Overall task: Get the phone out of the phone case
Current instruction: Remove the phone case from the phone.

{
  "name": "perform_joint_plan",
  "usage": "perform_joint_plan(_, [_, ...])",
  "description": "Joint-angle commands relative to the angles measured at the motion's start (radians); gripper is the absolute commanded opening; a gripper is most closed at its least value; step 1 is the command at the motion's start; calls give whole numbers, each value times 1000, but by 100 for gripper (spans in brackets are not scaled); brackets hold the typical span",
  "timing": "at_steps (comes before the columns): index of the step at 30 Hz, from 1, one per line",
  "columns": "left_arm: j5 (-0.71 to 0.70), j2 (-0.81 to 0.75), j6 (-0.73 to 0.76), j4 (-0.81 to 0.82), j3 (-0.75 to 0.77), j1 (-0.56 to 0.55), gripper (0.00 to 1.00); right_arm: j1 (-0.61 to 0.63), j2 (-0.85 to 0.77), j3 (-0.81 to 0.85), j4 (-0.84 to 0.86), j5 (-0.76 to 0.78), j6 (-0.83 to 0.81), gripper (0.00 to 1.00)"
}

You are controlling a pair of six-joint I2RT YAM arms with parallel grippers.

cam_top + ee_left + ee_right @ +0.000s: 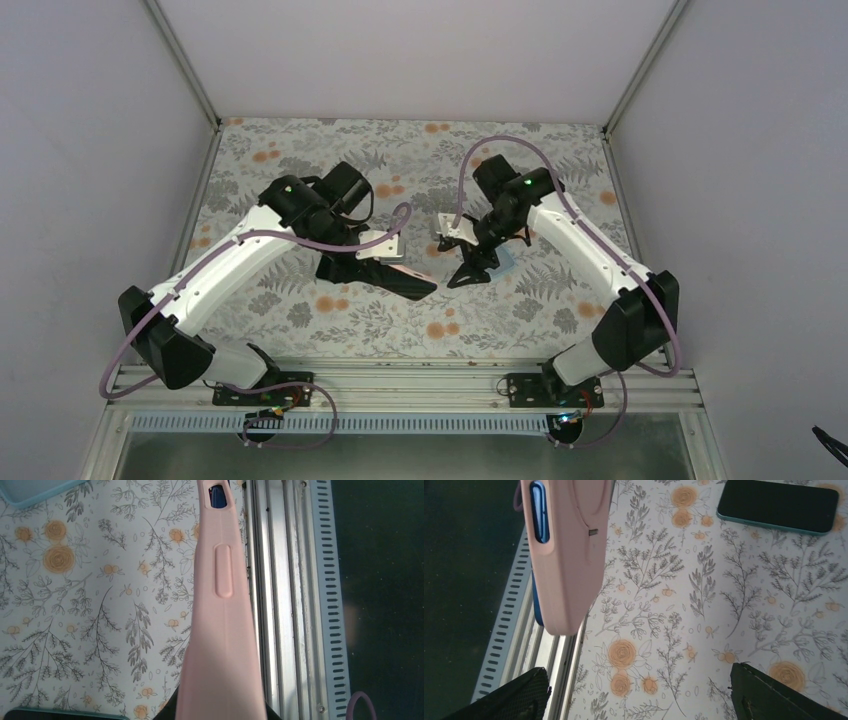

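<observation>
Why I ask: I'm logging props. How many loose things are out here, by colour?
pink case: 1
blue phone, inside the pink case: 1
teal-edged phone, lying flat: 1
light-blue item, kind unclear: 1
Total: 4
</observation>
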Motion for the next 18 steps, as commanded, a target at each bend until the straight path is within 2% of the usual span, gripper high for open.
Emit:
perform_joint_plan(1, [26, -3, 13, 46, 29, 8, 2, 26, 22, -10, -1, -55, 20, 89])
perform_joint_plan(18, [17, 2, -5, 102, 1, 15, 2, 26, 59, 38, 0, -79, 20, 86])
